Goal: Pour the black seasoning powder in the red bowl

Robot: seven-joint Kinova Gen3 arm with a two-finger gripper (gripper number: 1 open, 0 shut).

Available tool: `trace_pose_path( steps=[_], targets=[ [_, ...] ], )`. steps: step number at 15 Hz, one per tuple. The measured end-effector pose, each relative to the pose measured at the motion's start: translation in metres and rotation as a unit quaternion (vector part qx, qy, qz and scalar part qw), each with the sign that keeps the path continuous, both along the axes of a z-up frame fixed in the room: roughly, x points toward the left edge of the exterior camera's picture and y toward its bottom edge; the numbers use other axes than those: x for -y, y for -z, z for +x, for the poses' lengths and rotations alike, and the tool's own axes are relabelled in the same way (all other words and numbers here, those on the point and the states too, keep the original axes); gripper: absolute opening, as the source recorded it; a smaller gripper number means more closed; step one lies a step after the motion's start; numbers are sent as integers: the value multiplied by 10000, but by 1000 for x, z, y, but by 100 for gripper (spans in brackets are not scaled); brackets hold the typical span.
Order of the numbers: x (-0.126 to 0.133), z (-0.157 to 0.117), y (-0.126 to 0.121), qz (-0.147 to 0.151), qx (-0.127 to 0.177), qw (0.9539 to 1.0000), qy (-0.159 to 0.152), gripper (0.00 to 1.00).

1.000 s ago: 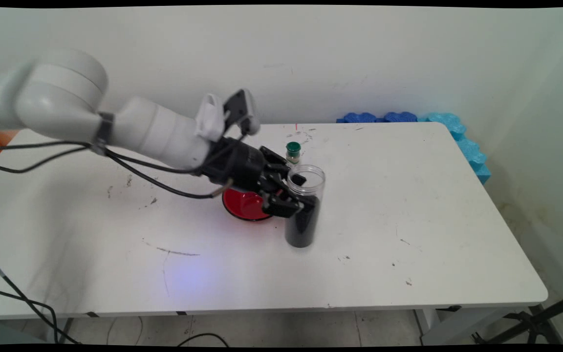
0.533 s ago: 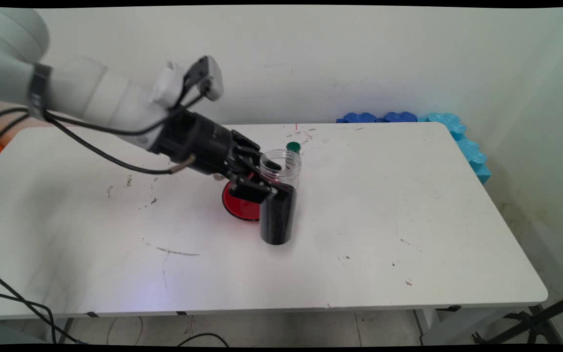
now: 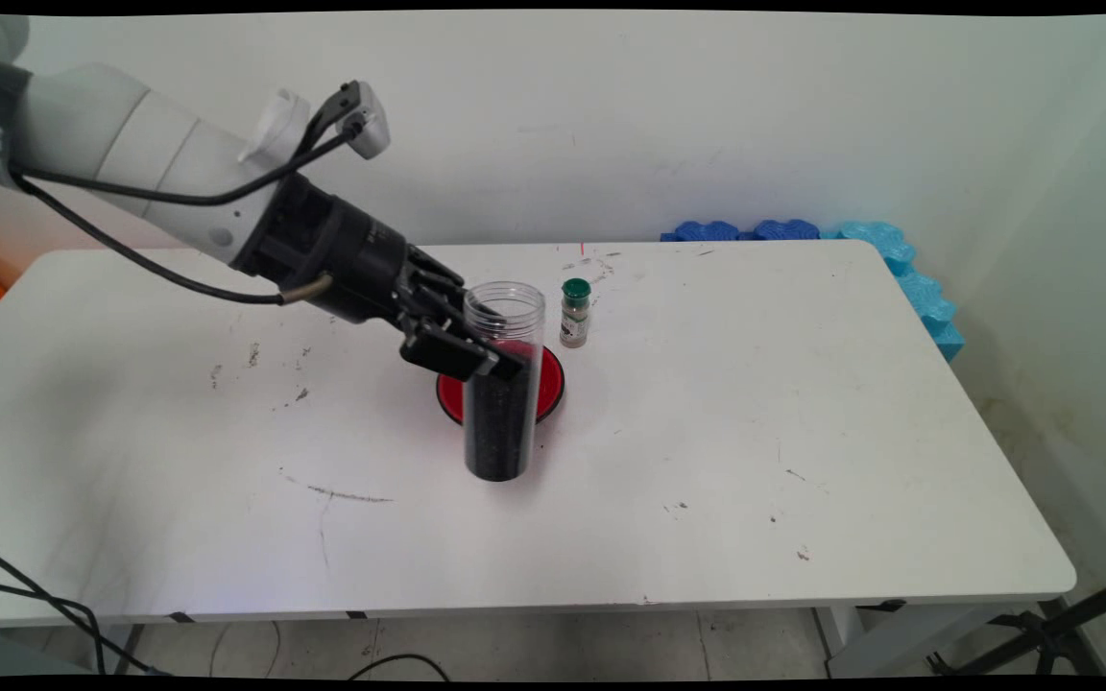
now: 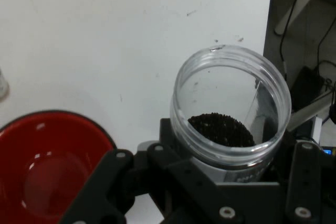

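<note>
The hand (image 3: 488,357) is pinching a clear jar (image 3: 501,384) of black grains, holding it upright over the white bench (image 3: 803,432). Just behind it is sitting a red bowl (image 4: 42,166), with a small green-capped bottle (image 3: 574,312) standing near.

The gripper (image 3: 476,350) has carried the clear jar (image 3: 503,384) of black grains toward the table's left edge; the jar was right of the red bowl (image 3: 545,384) before, and now it stands in front of the bowl's middle and hides part of it; the bowl's right rim now shows; the small green-capped bottle (image 3: 574,312), half hidden before, now shows whole.
</note>
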State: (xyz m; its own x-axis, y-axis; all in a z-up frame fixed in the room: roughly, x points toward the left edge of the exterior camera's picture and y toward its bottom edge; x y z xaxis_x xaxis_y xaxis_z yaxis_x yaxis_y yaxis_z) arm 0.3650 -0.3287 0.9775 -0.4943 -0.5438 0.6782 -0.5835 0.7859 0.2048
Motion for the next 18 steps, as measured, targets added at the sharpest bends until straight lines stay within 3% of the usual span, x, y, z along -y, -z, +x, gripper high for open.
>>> trace_pose_path(
  steps=[5, 11, 14, 18],
  targets=[
    [7, 15, 4, 618, 82, 9969, -472, 0],
    [12, 24, 18, 1355, -20, 9849, -1079, 0],
    [16, 27, 26, 1669, -63, 9760, -1396, 0],
    [25, 31, 38, 2166, -198, 9559, -1973, 0]
  ],
)
